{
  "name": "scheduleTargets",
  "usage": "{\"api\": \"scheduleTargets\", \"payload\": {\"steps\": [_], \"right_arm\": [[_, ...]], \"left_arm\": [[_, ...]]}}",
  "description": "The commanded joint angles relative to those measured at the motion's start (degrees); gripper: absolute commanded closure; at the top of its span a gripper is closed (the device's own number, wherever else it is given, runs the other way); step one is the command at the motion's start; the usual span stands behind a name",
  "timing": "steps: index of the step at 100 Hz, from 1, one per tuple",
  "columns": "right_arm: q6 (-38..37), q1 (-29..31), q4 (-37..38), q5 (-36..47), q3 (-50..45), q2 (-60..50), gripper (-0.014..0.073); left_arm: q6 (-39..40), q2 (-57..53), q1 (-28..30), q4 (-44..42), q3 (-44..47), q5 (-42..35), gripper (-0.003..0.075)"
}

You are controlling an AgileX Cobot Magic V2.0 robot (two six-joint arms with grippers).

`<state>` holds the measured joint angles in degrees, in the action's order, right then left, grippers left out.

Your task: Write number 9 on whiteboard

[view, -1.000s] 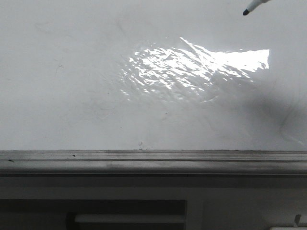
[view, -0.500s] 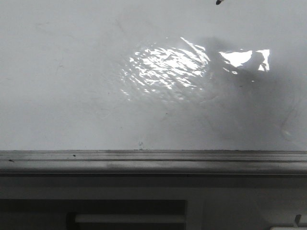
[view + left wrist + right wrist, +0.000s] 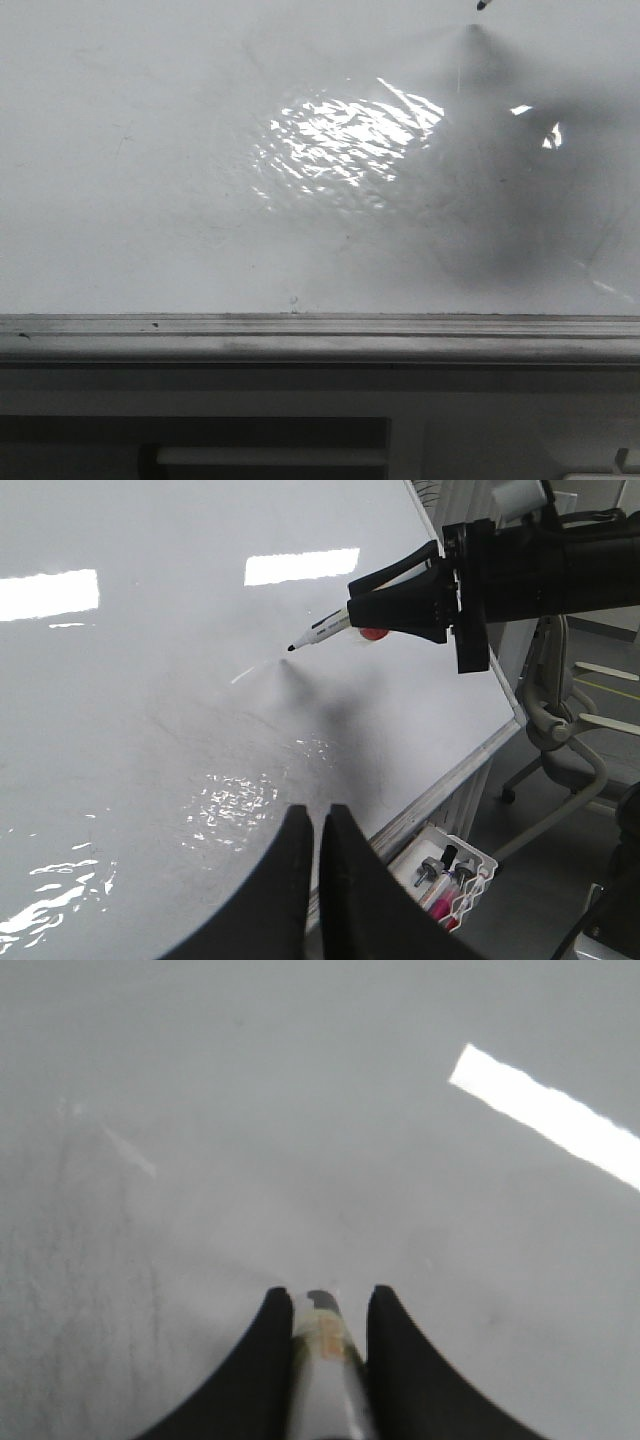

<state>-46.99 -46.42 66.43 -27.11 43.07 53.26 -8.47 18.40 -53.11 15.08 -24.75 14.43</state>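
Whiteboard (image 3: 150, 200) surface fills most of the front view, glossy and white, with a bright reflection near its middle and faint grey smudges. No black line of the number 9 shows on it in any view. A grey metal rail (image 3: 320, 335) runs along the near edge of the board, and below it sits a dark recessed panel (image 3: 190, 432).

At the far right part of the board, the black tip of a marker (image 3: 318, 634) just enters the front view at its top edge, with a dark shadow on the board beneath it. From the left wrist view the tip is very near the surface, beside a short pale streak; I cannot tell if it touches. The right gripper (image 3: 395, 600) is clamped on the marker body, one black finger on each side, as the right wrist view also shows.

The left gripper (image 3: 318, 825) hangs above the near part of the board, its fingers almost together and holding nothing. Beyond the board's corner stand a small white basket (image 3: 445, 865) with markers in it and an office chair (image 3: 570, 730).
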Motion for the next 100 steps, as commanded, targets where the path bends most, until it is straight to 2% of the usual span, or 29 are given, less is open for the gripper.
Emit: {"api": "scheduleTargets", "payload": {"steps": [1,17,34,63,77,89,100], "right_arm": [[-0.7,0.3,2.6,1.8,2.0,0.6,0.0634],[-3.3,0.3,2.2,4.8,2.0,2.9,0.0634],[-3.3,0.3,-2.1,6.7,2.0,4.3,0.0634],[-0.7,-0.7,-7.8,-2.2,1.8,3.8,0.0662],[0.2,-1.0,-7.4,-7.0,1.8,2.5,0.0662],[0.2,-0.9,-2.3,-6.8,2.3,1.7,0.0662],[0.2,-0.8,-1.3,-7.0,4.3,1.7,0.0662]], "left_arm": [[0.5,0.6,0.0,0.9,-1.5,-4.5,0.0741],[0.5,0.6,0.0,0.9,-1.5,-4.5,0.0741],[0.5,0.6,0.0,0.9,-1.5,-4.5,0.0741],[0.5,0.6,0.0,0.9,-1.5,-4.5,0.0741],[0.5,0.6,0.0,0.9,-1.5,-4.5,0.0741],[0.5,0.6,0.0,0.9,-1.5,-4.5,0.0741],[0.5,0.6,0.0,0.9,-1.5,-4.5,0.0741]]}}
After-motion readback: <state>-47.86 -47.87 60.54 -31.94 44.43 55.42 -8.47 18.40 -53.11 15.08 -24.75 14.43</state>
